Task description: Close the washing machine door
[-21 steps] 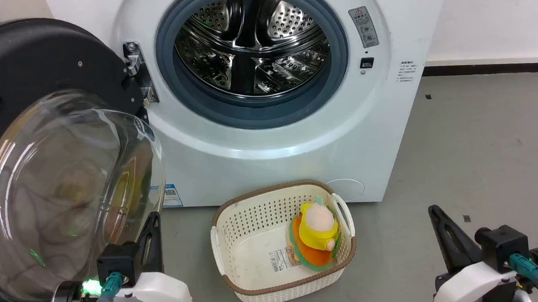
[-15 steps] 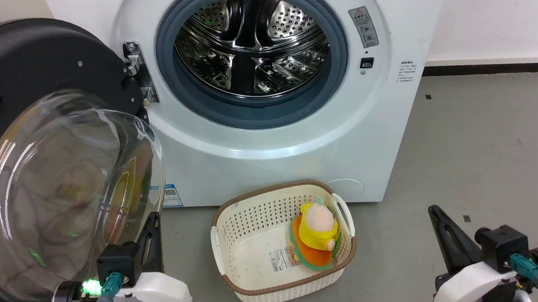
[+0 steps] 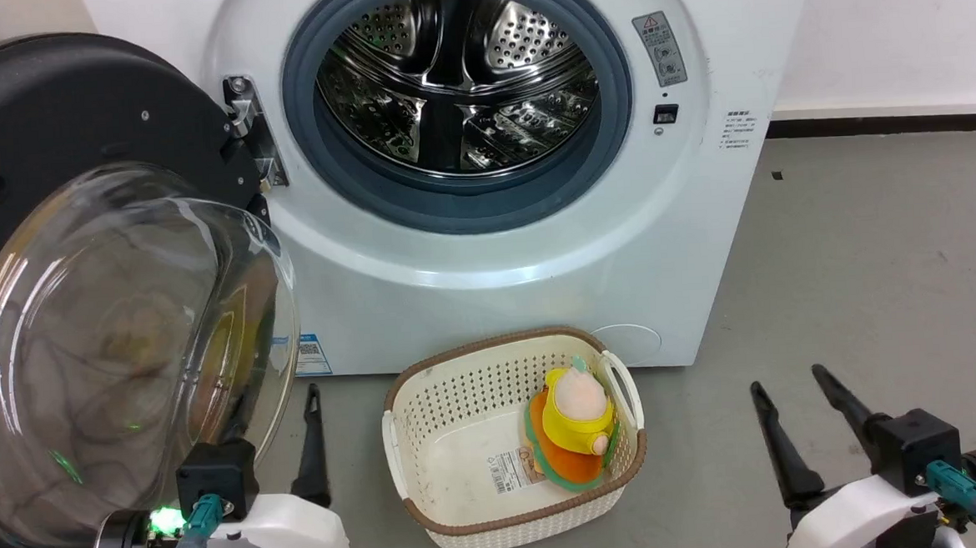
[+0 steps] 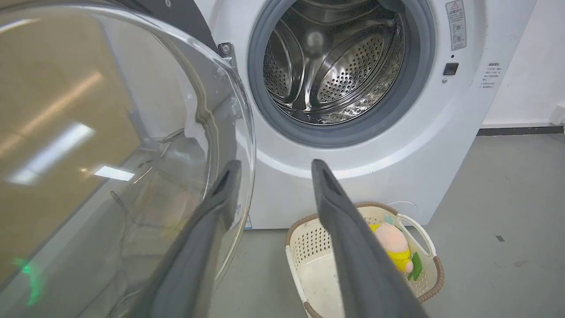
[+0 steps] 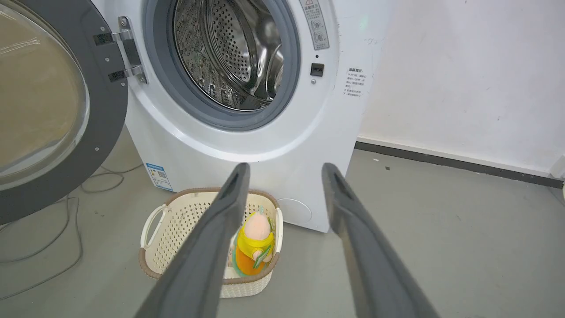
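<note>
Both spread wide: left end effector [image 3: 278, 409] lower left by the open washing machine door [image 3: 77, 245], right end effector [image 3: 788, 379] lower right; basket [image 3: 491, 341] with toy [image 3: 577, 415] fronts the washing machine [image 3: 498, 298].

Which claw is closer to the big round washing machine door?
Left. The left claw is right beside the glass bowl of the washing machine door. The right claw is far off, beyond the basket.

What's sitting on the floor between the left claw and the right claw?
In the head view, a cream perforated basket holding a yellow-and-orange plush toy sits on the floor between the left claw and the right claw, both open.
</note>
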{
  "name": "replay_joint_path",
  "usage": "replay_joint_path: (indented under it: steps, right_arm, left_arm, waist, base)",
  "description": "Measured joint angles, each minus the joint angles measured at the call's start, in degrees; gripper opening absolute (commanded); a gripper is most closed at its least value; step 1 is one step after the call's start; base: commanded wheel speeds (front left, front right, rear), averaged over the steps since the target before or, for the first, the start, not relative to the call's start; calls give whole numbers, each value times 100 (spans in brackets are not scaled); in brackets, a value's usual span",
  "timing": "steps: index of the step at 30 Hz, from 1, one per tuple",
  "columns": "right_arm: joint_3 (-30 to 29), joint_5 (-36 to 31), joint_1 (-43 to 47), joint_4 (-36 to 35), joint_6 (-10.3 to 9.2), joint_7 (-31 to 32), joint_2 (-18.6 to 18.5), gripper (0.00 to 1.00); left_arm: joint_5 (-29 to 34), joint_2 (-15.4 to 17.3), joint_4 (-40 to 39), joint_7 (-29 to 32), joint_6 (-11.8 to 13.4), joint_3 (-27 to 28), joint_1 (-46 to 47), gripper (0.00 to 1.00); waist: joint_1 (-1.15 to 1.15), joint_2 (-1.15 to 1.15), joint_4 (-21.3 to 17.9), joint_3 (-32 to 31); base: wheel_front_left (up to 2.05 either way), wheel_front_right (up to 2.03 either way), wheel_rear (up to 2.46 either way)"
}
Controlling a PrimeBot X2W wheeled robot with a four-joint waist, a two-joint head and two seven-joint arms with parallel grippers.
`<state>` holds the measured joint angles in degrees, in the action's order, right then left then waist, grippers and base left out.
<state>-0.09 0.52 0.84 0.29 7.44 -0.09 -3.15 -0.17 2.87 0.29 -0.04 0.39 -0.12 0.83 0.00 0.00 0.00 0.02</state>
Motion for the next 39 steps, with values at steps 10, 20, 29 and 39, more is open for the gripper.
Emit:
replay_joint_path:
  steps: [10, 20, 29, 39]
  right_arm:
    - [-75, 119, 0, 2, 0, -98, -1, 100]
    - [-147, 220, 1, -4, 0, -209, -1, 100]
    - [-207, 361, 1, -13, 0, -321, -1, 100]
    - [-292, 463, 1, -38, 0, -438, 0, 100]
  left_arm:
    - [0, 0, 3, -104, 134, -65, 1, 0]
    - [-1, 16, -112, -220, 245, -100, 49, 0]
    - [-23, 65, -456, -328, 256, -79, 231, 0]
    - [-282, 89, -934, -449, 183, 214, 652, 0]
  waist:
    - [0, 0, 6, 16]
    - [0, 0, 91, 41]
    - [0, 0, 287, 78]
    - [0, 0, 618, 162]
  base:
    - [0, 0, 0]
    - [0, 0, 0]
    - [0, 0, 0]
    - [0, 0, 0]
